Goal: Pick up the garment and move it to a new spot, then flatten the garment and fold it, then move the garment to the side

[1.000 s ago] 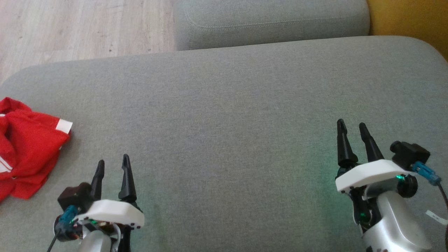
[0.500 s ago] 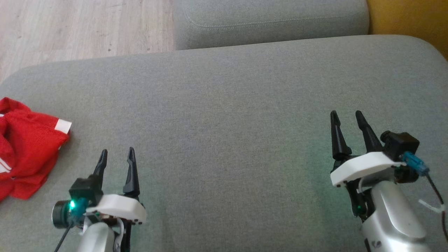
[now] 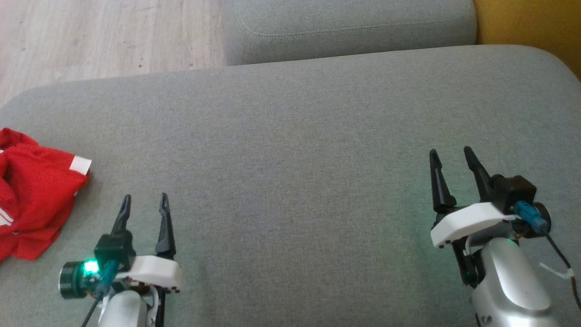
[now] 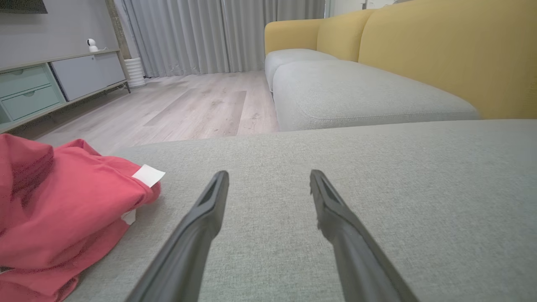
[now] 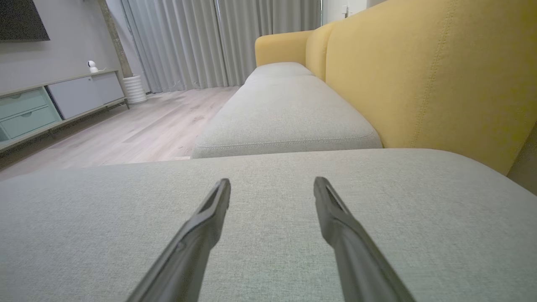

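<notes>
Closest in, the left hand [image 3: 145, 196] is low over the wide grey fabric sofa cushion [image 3: 290, 136], fingers spread wide, with nothing between them and no cloth touching them. The right hand [image 3: 450, 150] is way over on the other side, same deal: spread and empty. The crumpled red garment with white trim [image 3: 32, 190] lies to the left of the left hand and a bit ahead, near but apart. It's bunched at the cushion's left edge with no clear long axis. The left arm's clearly nearer, so I'd guess it does the grab. Beyond that there's a second grey seat cushion [image 3: 349, 27] and pale wood floor [image 3: 109, 36].
</notes>
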